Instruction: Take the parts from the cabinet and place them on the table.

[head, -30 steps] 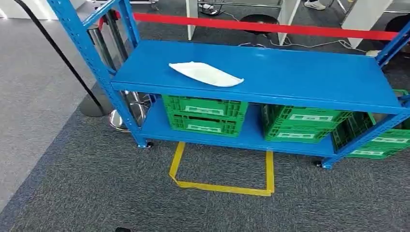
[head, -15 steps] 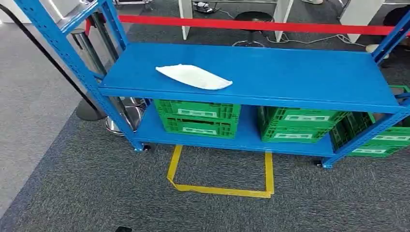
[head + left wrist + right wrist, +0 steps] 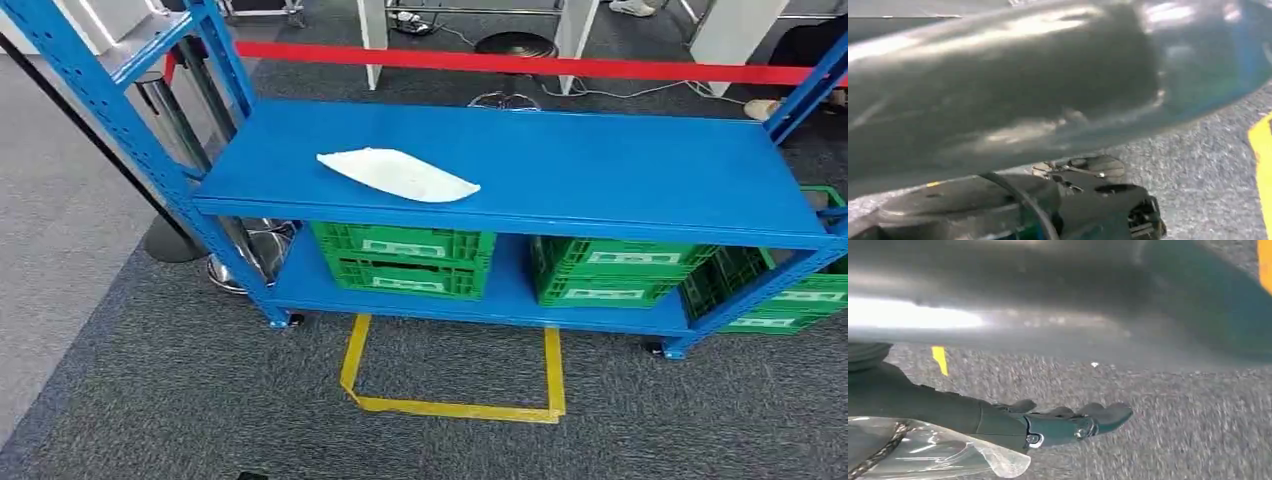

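A white bagged part (image 3: pixel 398 175) lies on the top board of the blue cabinet (image 3: pixel 620 165), left of its middle. In the right wrist view my right hand (image 3: pixel 1068 422) hangs above grey carpet with its fingers stretched out and nothing between them. A crumpled clear plastic film (image 3: pixel 943 452) shows close behind that hand, near the wrist. My left hand (image 3: pixel 1098 210) appears in the left wrist view as dark, blurred parts over the carpet, and how its fingers lie is unclear.
Green crates (image 3: pixel 402 258) (image 3: pixel 610 270) stand on the cabinet's lower board, with more (image 3: pixel 790 290) at the right end. A yellow tape square (image 3: pixel 450 375) marks the carpet in front. Stanchions (image 3: pixel 185 140) stand left and a red belt (image 3: pixel 520 62) runs behind.
The whole picture has shifted as the camera moved: the cabinet now sits a little lower and more to the left. The white part has not moved on the board.
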{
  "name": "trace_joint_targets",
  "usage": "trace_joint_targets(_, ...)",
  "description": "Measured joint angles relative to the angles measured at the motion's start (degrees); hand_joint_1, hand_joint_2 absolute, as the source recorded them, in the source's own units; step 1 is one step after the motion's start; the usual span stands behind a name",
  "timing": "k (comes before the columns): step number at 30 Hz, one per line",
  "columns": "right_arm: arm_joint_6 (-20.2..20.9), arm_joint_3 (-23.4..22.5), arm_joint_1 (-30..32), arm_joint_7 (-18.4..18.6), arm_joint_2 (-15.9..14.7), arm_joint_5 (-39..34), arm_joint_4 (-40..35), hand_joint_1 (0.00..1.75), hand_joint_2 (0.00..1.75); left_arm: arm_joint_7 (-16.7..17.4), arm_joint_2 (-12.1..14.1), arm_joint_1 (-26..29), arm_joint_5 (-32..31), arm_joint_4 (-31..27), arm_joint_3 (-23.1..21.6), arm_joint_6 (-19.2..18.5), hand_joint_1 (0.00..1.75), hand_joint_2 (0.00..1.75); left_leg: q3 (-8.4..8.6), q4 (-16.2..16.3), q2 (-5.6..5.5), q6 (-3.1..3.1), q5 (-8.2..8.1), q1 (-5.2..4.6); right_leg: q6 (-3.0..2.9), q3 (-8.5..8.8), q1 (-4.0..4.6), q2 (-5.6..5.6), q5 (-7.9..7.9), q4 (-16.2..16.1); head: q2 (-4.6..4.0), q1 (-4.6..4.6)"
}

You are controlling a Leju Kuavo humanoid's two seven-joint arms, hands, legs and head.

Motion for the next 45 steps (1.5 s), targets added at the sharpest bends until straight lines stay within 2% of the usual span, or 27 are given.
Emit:
trace_joint_targets(1, 0.0, -0.04, -0.08, -0.05, 0.0, 0.04, 0.0, 0.0, 0.0, -0.02, 0.0, -0.1, -0.04, -0.02, 0.02, 0.0, 0.0, 0.0, 0.58, -0.63, 0.08, 0.19, -0.05, 0.09, 0.24, -1.07, 0.2, -0.11, -1.02, 2.14, 0.0, 0.4)
trace_joint_targets(4, 0.04, -0.07, -0.02, 0.02, 0.02, 0.13, 0.02, 0.0, 0.0, -0.02, -0.07, -0.29, -0.09, -0.02, 0.09, -0.07, 0.0, 0.0, 1.14, -0.73, 0.29, 0.66, -0.77, 0.12, 0.95, -9.74, -0.11, -0.15, -5.85, 15.62, 0.0, 0.44)
trace_joint_targets(5, 0.04, -0.09, 0.13, 0.02, 0.02, 0.13, 0.0, 0.0, 0.0, -0.02, -0.07, -0.27, -0.09, -0.02, 0.09, -0.09, 0.0, 0.0, 1.48, -0.73, 0.28, 0.65, -1.1, 0.14, 1.15, -11.69, -0.14, -0.16, -5.65, 17.84, 0.0, 0.38)
trace_joint_targets(6, 0.04, -0.15, 0.24, 0.04, 0.02, 0.18, 0.0, 0.0, 0.0, 0.0, -0.07, -0.14, -0.07, -0.02, 0.09, -0.09, 0.0, 0.0, 2.02, -0.72, 0.24, 0.55, -1.51, 0.25, 1.31, -12.27, -0.25, -0.19, -3.76, 17.26, 0.0, 0.48)
trace_joint_targets(9, 0.04, -0.46, 0.25, 0.04, -0.04, 0.33, 0.0, 0.0, 0.0, 0.0, -0.09, 0.01, -0.13, -0.02, 0.13, -0.15, 0.0, 0.0, 4.26, -0.69, 0.2, -0.3, -3.17, 0.55, 1.77, -8.03, -0.86, -0.8, 6.24, 4.32, 0.0, 0.46)
trace_joint_targets(10, 0.06, -0.5, 0.23, 0.04, 0.02, 0.37, 0.04, 0.0, 0.0, 0.0, 0.0, -0.01, -0.17, -0.04, 0.18, -0.15, 0.0, 0.0, 4.29, -0.56, 0.18, -0.86, -3.8, 0.14, 1.9, -7.0, -0.8, -1.16, 6.04, 2.5, 0.0, 0.66)
trace_joint_targets(11, 0.07, -0.52, -0.02, 0.06, 0.02, 0.44, 0.02, 0.0, 0.0, 0.02, -0.04, -0.15, -0.24, -0.06, 0.22, -0.15, 0.0, 0.0, 4.21, -0.17, 0.15, -1.23, -4.31, -0.01, 0.76, -6.23, -0.75, -0.94, 5.42, 1.55, 0.0, 0.83)
trace_joint_targets(16, 0.07, -0.63, 0.31, 0.13, 0.0, 0.52, 0.0, 0.0, 0.0, 0.0, -0.04, -0.28, -0.44, -0.18, 0.22, -0.15, 0.0, 0.0, 4.66, 0.77, 0.29, -2.33, -5.69, 0.26, -1.26, -5.32, -0.73, -0.76, 4.5, 1.34, 0.0, 0.14)
trace_joint_targets(19, 0.07, -0.89, -0.01, 0.13, 0.0, 0.55, -0.04, 0.0, 0.0, 0.0, -0.02, -0.33, -0.48, -0.22, 0.24, -0.15, 0.0, 0.0, -3.11, 14.4, 0.27, -2.57, -10.44, 0.27, -1.92, -4.38, -0.48, -0.76, 3.55, 1.33, 0.0, -0.02)
trace_joint_targets(20, 0.07, -0.92, 0.01, 0.13, 0.02, 0.57, -0.04, 0.0, 0.0, 0.02, -0.02, -0.25, -0.5, -0.22, 0.26, -0.15, 0.0, 0.0, -5.46, 17.62, 0.26, -2.48, -10.56, 0.27, -2.02, -3.88, -0.38, -0.67, 3.18, 1.33, 0.0, -0.02)
trace_joint_targets(21, 0.09, -0.94, 0.18, 0.2, 0.02, 0.68, -0.04, 0.0, 0.0, 0.02, -0.02, -0.13, -0.55, -0.22, 0.42, -0.18, 0.0, 0.0, -6.47, 17.97, 0.24, -2.27, -9.19, 0.23, -2.03, -3.26, -0.27, -0.54, 2.72, 1.33, 0.0, 0.0)
trace_joint_targets(22, 0.09, -0.94, 0.27, 0.2, 0.02, 0.74, -0.04, 0.0, 0.0, 0.02, -0.02, -0.01, -0.65, -0.22, 0.55, -0.2, 0.0, 0.0, -6.31, 15.95, 0.21, -1.91, -6.62, 0.15, -2.0, -2.54, -0.17, -0.34, 2.27, 1.33, 0.0, -0.06)
trace_joint_targets(24, 0.07, -1.01, 0.24, 0.22, 0.02, 0.9, -0.04, 0.0, 0.0, 0.02, -0.02, 0.03, -0.7, -0.24, 0.66, -0.22, 0.0, 0.0, -4.07, 7.3, 0.13, -0.56, 0.41, -0.31, -1.86, -1.05, 0.09, -0.11, 1.28, 1.27, 0.0, -0.06)
trace_joint_targets(25, 0.07, -1.03, 0.3, 0.22, 0.04, 1.05, -0.04, 0.0, 0.0, 0.02, 0.0, 0.09, -0.81, -0.28, 0.72, -0.22, 0.0, 0.0, -3.04, 4.33, 0.03, 0.3, 1.76, -0.75, -1.78, -1.53, -0.05, -0.11, 0.79, 1.06, 0.0, 0.0)
trace_joint_targets(27, 0.07, -1.11, 0.0, 0.35, 0.15, 1.31, -0.09, 0.0, 0.0, 0.07, -0.09, -0.09, -1.05, -0.39, 0.98, -0.26, 0.0, 0.0, -1.75, 2.2, 0.13, 0.35, -0.23, -0.88, -1.07, -1.04, 0.18, -0.05, 0.24, 1.04, 0.0, 0.0)
trace_joint_targets(29, 0.09, -1.16, 0.01, 0.48, 0.15, 1.49, -0.09, 0.0, 0.0, 0.07, -0.11, 0.01, -1.2, -0.48, 1.07, -0.31, 0.0, 0.0, -1.75, 1.93, 0.0, 0.35, -0.29, -1.0, -0.62, -0.67, 0.06, -0.32, 0.22, 0.26, 0.0, 0.0)
trace_joint_targets(31, 0.07, -1.18, -0.03, 0.46, 0.13, 1.57, -0.17, 0.0, 0.0, 0.05, -0.26, 0.14, -1.2, -0.52, 1.14, -0.31, 0.0, 0.0, -0.06, 0.05, -0.06, 0.43, -0.04, -0.35, 0.0, 0.09, 0.09, -0.41, -0.58, 0.68, 0.0, 0.13)
trace_joint_targets(32, 0.04, -1.2, -0.14, 0.48, 0.15, 1.55, -0.17, 0.0, 0.0, 0.04, -0.33, 0.04, -1.2, -0.55, 1.14, -0.33, 0.0, 0.0, 0.35, -0.22, 0.01, 0.63, -0.17, -0.22, 0.24, -1.69, 0.12, -0.42, -1.96, 3.69, 0.0, 0.24)
trace_joint_targets(34, 0.07, -1.22, -0.14, 0.48, 0.18, 1.62, -0.2, 0.0, 0.0, 0.04, -0.46, -0.19, -1.2, -0.57, 1.16, -0.37, 0.0, 0.0, 0.66, -0.2, 0.07, 0.8, -0.62, -0.2, 0.65, -7.83, -0.05, -0.46, -5.21, 13.3, 0.0, 0.22)
trace_joint_targets(35, 0.07, -1.29, 0.02, 0.48, 0.15, 1.62, -0.2, 0.0, 0.0, 0.04, -0.5, -0.18, -1.22, -0.57, 1.16, -0.37, 0.0, 0.0, 0.98, -0.19, 0.06, 0.82, -1.0, -0.19, 0.8, -10.33, -0.06, -0.46, -5.41, 16.47, 0.0, 0.13)
trace_joint_targets(36, 0.07, -1.36, 0.15, 0.48, 0.15, 1.62, -0.2, 0.0, 0.0, 0.04, -0.5, -0.15, -1.22, -0.57, 1.18, -0.37, 0.0, 0.0, 1.47, -0.18, 0.02, 0.76, -1.41, -0.12, 0.93, -11.88, -0.07, -0.48, -4.3, 17.38, 0.0, 0.24)
trace_joint_targets(37, 0.07, -1.4, 0.25, 0.5, 0.15, 1.62, -0.2, 0.0, 0.0, 0.04, -0.5, -0.02, -1.22, -0.57, 1.2, -0.37, 0.0, 0.0, 2.21, -0.18, -0.04, 0.61, -1.91, -0.01, 1.03, -12.0, -0.12, -0.48, -1.71, 15.65, 0.0, 0.18)
trace_joint_targets(39, 0.04, -1.42, 0.27, 0.5, 0.13, 1.62, -0.22, 0.0, 0.0, 0.07, -0.52, 0.09, -1.25, -0.57, 1.27, -0.37, 0.0, 0.0, 3.81, -0.12, -0.05, 0.12, -3.08, 0.27, 1.32, -9.65, -0.4, -0.61, 5.15, 7.51, 0.0, 0.22)
trace_joint_targets(40, 0.0, -1.46, 0.26, 0.5, 0.13, 1.71, -0.22, 0.0, 0.0, 0.07, -0.55, 0.06, -1.31, -0.57, 1.33, -0.37, 0.0, 0.0, 4.24, -0.02, -0.02, -0.33, -3.81, 0.3, 1.51, -8.45, -0.66, -0.87, 7.19, 3.37, 0.0, 0.24)
trace_joint_targets(41, 0.02, -1.49, 0.17, 0.54, 0.29, 1.75, -0.17, 0.0, 0.0, 0.04, -0.44, -0.15, -1.36, -0.66, 1.51, -0.37, 0.0, 0.0, 4.32, 0.36, -0.14, -0.88, -4.56, -0.24, 1.44, -7.51, -0.32, -0.83, 5.97, 2.84, 0.0, 0.57)
trace_joint_targets(42, 0.04, -1.51, -0.05, 0.63, 0.31, 1.75, -0.2, 0.0, 0.0, 0.07, -0.5, -0.18, -1.4, -0.68, 1.57, -0.37, 0.0, 0.0, 4.34, 0.31, -0.11, -1.11, -4.71, -0.25, 0.08, -7.05, -0.38, -0.65, 5.53, 2.83, 0.02, 0.51)
trace_joint_targets(45, 0.0, -1.71, 0.1, 0.59, 0.31, 1.77, -0.2, 0.0, 0.0, 0.04, -0.48, -0.38, -1.46, -0.72, 1.57, -0.39, 0.0, 0.0, 4.77, 0.03, -0.06, -1.51, -5.2, -0.12, -0.98, -6.96, -0.43, -0.55, 5.04, 2.63, 0.0, -0.13)
